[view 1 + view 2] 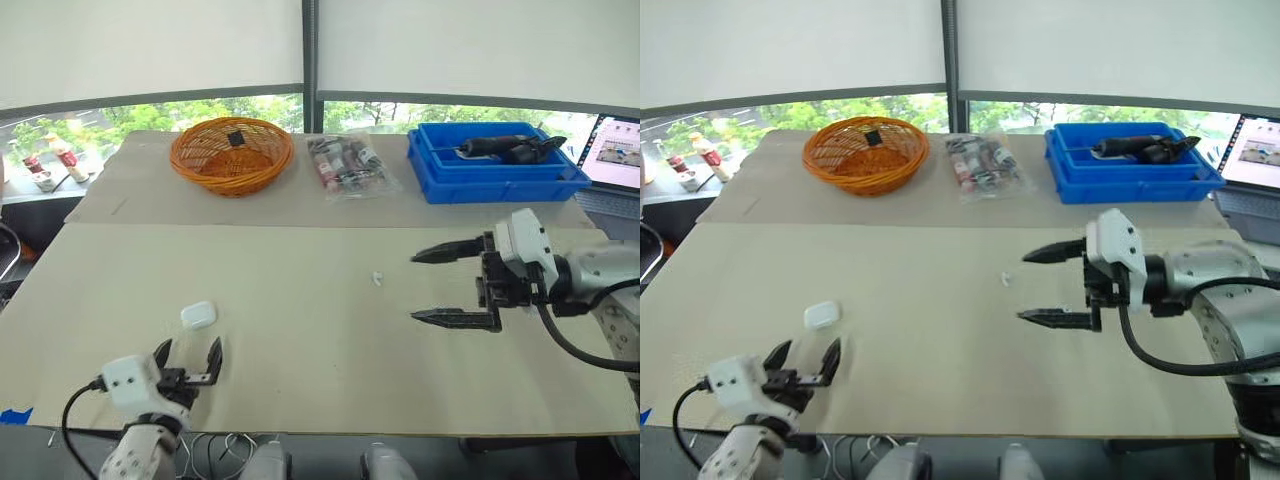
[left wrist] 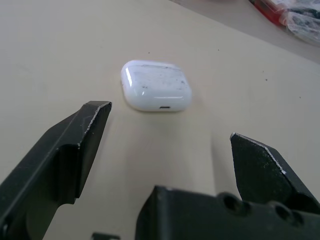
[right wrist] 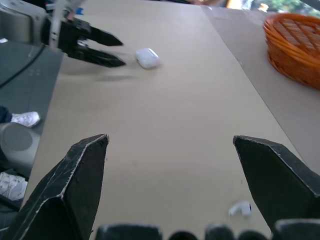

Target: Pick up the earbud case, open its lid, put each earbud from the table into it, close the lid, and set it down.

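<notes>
The smooth, rounded white earbud case point(image 1: 198, 315) lies shut on the matte beige table point(image 1: 300, 350), near its left front. It is just beyond the left gripper point(image 1: 190, 346), whose angular black fingers are spread wide and hold nothing. The right gripper point(image 1: 415, 287) hovers at the right, equally wide and empty, pointing left towards a small white earbud point(image 1: 377, 279) mid-table. A woven orange basket point(image 1: 231, 153) and a blue plastic tray point(image 1: 500, 186) sit far back.
</notes>
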Motion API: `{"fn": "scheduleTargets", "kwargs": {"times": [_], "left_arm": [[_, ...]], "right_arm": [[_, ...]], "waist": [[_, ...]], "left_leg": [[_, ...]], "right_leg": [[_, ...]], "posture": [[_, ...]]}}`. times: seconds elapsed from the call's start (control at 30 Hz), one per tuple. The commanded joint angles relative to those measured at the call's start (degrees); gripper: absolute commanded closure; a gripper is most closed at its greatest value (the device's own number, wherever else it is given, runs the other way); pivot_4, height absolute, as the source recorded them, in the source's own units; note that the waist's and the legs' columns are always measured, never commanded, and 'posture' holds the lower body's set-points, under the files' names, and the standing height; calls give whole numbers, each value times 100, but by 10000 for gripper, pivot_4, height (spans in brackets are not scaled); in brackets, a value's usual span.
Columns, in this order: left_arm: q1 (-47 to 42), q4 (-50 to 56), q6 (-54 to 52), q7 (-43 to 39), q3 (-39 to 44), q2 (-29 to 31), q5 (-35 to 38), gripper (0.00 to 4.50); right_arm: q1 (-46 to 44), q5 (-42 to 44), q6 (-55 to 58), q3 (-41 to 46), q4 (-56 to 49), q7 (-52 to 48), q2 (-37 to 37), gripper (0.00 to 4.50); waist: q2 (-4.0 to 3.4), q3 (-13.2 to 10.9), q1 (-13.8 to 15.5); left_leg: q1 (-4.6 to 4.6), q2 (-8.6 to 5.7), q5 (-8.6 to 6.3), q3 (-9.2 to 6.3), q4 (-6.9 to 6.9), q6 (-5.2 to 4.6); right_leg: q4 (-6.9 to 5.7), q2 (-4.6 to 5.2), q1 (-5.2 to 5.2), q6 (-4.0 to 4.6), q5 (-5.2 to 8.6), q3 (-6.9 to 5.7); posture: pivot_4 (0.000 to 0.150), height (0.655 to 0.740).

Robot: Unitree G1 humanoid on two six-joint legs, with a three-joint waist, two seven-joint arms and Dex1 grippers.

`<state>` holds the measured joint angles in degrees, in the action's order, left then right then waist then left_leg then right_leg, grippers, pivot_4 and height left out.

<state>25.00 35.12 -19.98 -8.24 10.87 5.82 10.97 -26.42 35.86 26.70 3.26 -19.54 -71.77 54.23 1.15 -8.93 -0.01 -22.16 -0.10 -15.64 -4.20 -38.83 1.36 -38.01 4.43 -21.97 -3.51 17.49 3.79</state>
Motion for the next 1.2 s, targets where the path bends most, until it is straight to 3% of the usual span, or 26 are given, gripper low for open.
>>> {"fn": "scheduleTargets", "kwargs": {"times": [0.03, 0.23, 0.43, 1.07, 1.1, 1.17, 1.2], "left_arm": [[-211, 2, -95, 312, -173, -30, -309, 0], [-495, -117, -354, 609, -124, -104, -393, 0], [-978, -425, -757, 710, 174, -183, -31, 0], [-1754, -883, -1420, 608, 128, 59, 58, 0], [-1743, -895, -1412, 591, 131, 80, 54, 4128], [-1728, -933, -1398, 547, 178, 137, 62, 7910], [-1721, -955, -1385, 505, 199, 196, 55, 12400]], "right_arm": [[-198, 92, 87, -105, 42, -159, -55, 935], [-373, 119, 178, -196, 106, -223, -164, 935], [-342, 100, 151, -177, 72, -179, -251, 935], [-24, 153, 155, -57, -140, -72, -266, 935], [-19, 152, 152, -54, -140, -67, -264, 0], [-4, 157, 159, -41, -156, -47, -261, 0], [9, 156, 158, -31, -164, -41, -255, 0]], "waist": [[1, 0, 12], [0, 0, 19], [0, 0, 45], [-2, 1, 70], [-2, 1, 70], [-2, 1, 70], [-2, 1, 71]], "left_leg": [[-6, -2, 0, 0, 0, 0], [-9, 1, 0, -1, 0, -1], [-9, 0, 0, 0, 0, 0], [-6, -1, 0, -13, -1, 0], [-6, -1, 0, -14, 0, 0], [-6, -1, 0, -15, 0, 0], [-6, -1, 0, -15, 0, 0]], "right_leg": [[0, 2, -6, 0, 0, 0], [-8, 0, -18, 1, -1, 6], [-8, 0, -18, 0, -1, 5], [-11, 2, -18, 1, -1, 6], [-11, 2, -18, 1, -1, 6], [-11, 2, -18, 1, -1, 6], [-11, 2, -18, 1, -1, 6]], "posture": [[1500, 7400], [1500, 7400], [1500, 7400], [1500, 7400], [1500, 7400], [1500, 7400], [1500, 7400]]}}
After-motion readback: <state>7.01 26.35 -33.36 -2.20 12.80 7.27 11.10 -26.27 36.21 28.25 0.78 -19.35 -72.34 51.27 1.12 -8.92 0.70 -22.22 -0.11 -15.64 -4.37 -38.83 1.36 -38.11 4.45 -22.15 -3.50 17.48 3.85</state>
